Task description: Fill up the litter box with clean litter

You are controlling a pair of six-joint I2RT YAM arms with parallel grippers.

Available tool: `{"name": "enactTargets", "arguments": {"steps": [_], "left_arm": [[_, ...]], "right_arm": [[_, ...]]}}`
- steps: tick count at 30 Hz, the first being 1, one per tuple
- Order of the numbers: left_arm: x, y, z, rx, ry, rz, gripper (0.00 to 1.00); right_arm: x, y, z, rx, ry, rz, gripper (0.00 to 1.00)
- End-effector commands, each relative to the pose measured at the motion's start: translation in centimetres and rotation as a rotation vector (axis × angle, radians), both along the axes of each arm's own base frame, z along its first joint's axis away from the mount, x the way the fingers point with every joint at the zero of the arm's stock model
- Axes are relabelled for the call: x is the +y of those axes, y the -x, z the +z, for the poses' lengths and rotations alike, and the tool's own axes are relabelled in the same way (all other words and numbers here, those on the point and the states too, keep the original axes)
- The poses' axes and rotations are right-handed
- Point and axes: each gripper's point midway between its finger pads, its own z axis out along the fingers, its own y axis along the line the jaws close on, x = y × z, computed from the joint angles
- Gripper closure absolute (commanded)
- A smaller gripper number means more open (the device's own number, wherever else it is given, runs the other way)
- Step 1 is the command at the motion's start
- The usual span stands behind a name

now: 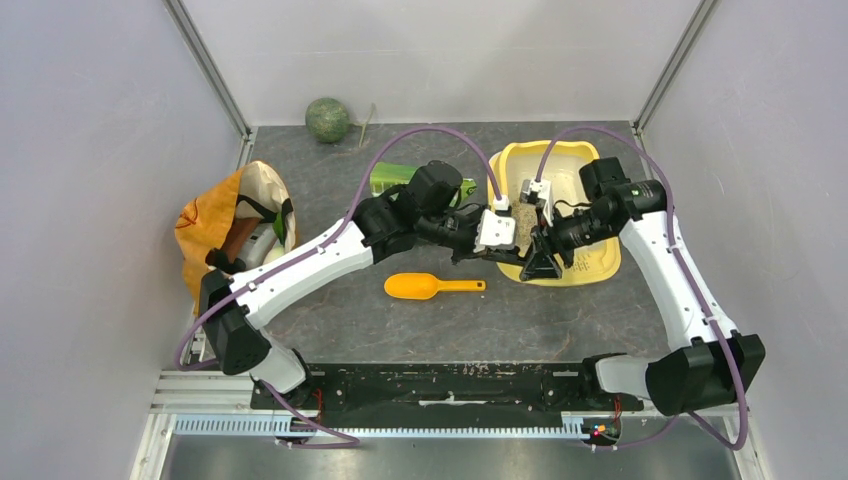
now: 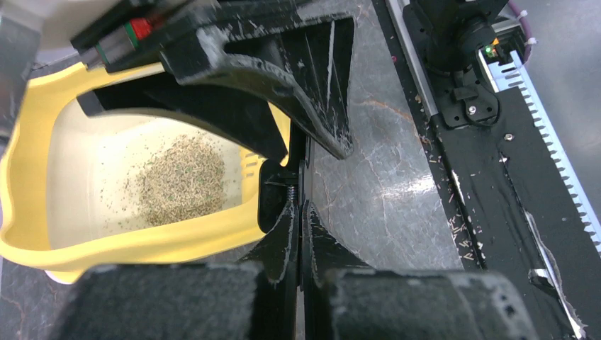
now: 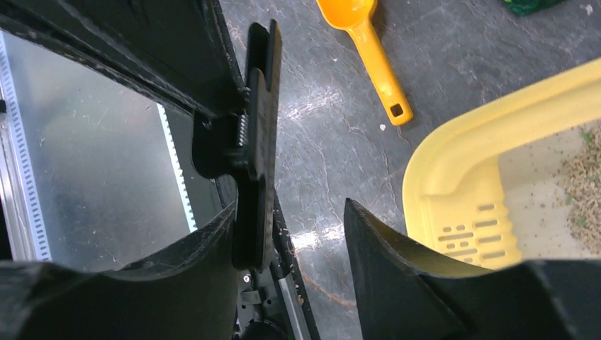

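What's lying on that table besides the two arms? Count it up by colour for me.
Green: 2, ball and pouch
Orange: 2, scoop and bag
Yellow: 1, litter box
Grey-beige: 1, pile of litter
Total: 6

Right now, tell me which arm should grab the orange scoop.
Probably right: the right gripper is open, and the handle of the scoop points toward it. The left gripper is shut.
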Motion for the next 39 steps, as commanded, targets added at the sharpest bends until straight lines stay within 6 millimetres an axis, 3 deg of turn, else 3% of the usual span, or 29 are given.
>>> {"name": "enactTargets", "arguments": {"steps": [1,6,12,13,16,18,22,25,27,29,31,39], "left_arm": [[-0.6,0.4,1.9,0.033,0.040,-0.023,0.98],[-0.7,0.5,2.1,0.058,0.045,-0.031,0.98],[-0.2,0.0,3.0,0.155,0.050,0.008,0.97],[0.1,-0.3,3.5,0.182,0.061,0.024,0.93],[1.2,-1.7,5.5,0.259,0.125,0.097,0.65],[2.5,-3.0,7.3,0.308,0.182,0.170,0.53],[7.8,-6.9,10.7,0.477,0.363,0.358,0.42],[9.7,-6.7,11.4,0.537,0.405,0.353,0.41],[9.9,-5.7,11.6,0.576,0.412,0.320,0.41],[9.7,-5.0,12.3,0.589,0.458,0.274,0.32],[9.7,-5.5,12.5,0.596,0.494,0.296,0.29],[8.4,-6.6,14.6,0.670,0.600,0.248,0.28]], "right_arm": [[1.3,0.2,1.6,-0.111,-0.035,0.079,0.43],[2.2,0.5,2.0,-0.123,-0.049,0.106,0.61],[3.0,0.8,4.2,-0.161,-0.101,0.106,0.86],[3.0,0.8,4.5,-0.166,-0.107,0.103,0.89],[3.2,1.2,5.2,-0.167,-0.126,0.095,0.98],[3.4,1.2,6.0,-0.166,-0.151,0.081,0.99],[4.6,0.0,9.0,-0.186,-0.247,0.020,1.00],[5.8,-1.8,12.0,-0.180,-0.358,-0.070,1.00],[6.4,-3.3,13.8,-0.194,-0.420,-0.118,1.00],[6.9,-4.6,15.2,-0.174,-0.476,-0.165,1.00],[7.4,-5.2,16.3,-0.138,-0.525,-0.188,1.00],[8.7,-4.3,17.1,-0.054,-0.592,-0.192,0.99]]}}
